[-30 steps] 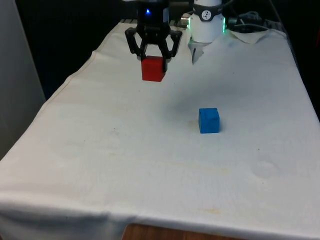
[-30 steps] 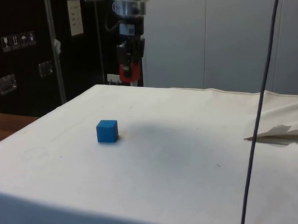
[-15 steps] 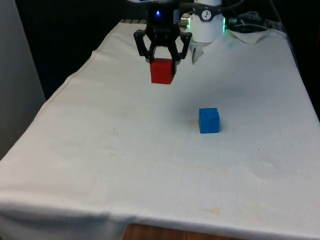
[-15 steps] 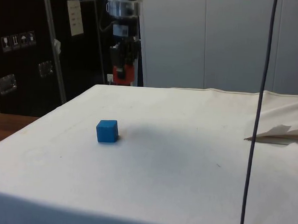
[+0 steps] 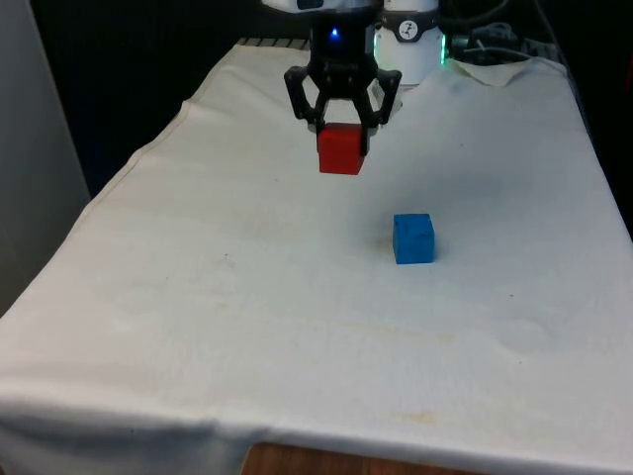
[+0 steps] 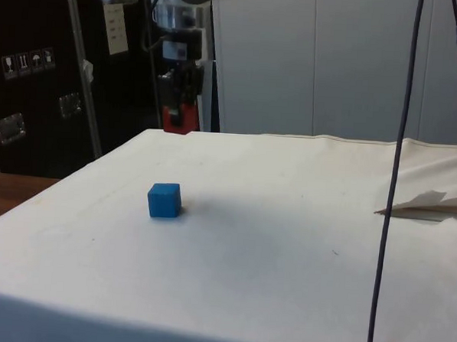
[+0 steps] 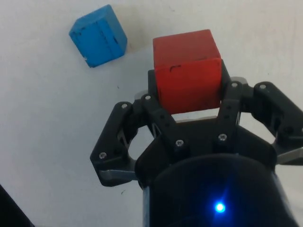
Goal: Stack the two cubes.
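Observation:
My gripper (image 5: 342,127) hangs above the table, shut on a red cube (image 5: 340,149) that it holds clear of the cloth. In the side view the red cube (image 6: 174,119) sits between the black fingers, high over the far part of the table. A blue cube (image 5: 413,238) rests on the cloth, nearer the camera and toward the front view's right of the gripper. The wrist view shows the red cube (image 7: 187,71) clamped between the fingers with the blue cube (image 7: 98,36) lying apart from it on the cloth. The blue cube (image 6: 165,200) stands alone in the side view.
A white cloth (image 5: 247,297) covers the table, with its front edge (image 5: 297,440) close to the camera. A thin dark cable (image 6: 393,180) hangs down in the side view. A crumpled fold of cloth (image 6: 426,203) lies at the side view's right.
The gripper has carried the red cube toward the front view's right and slightly nearer the blue cube, staying shut on it. The blue cube has not moved.

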Robot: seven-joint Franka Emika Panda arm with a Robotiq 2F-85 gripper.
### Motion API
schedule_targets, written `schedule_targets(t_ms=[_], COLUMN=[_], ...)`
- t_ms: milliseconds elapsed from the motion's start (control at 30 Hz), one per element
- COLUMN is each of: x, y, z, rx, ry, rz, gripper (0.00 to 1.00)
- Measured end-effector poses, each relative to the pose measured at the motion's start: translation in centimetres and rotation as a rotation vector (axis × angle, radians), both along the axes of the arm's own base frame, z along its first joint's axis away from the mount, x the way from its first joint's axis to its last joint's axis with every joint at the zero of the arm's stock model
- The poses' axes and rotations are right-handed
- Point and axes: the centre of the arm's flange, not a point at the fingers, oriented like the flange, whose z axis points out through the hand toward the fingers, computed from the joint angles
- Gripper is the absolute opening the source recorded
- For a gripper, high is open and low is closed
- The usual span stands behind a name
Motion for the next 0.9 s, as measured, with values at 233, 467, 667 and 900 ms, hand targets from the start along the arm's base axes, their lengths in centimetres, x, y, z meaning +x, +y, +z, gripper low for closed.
schedule_targets(t_ms=[233,467,667,900], x=[0.3,0.5,0.6,0.7], y=[1.1,2.4,3.7,4.5], z=[-0.4,-0.6,-0.8,-1.1], rx=[0.005,0.011,0.018,0.023], ry=[0.001,0.003,0.004,0.007], rz=[0.005,0.011,0.016,0.019], gripper=[0.02,0.02,0.02,0.02])
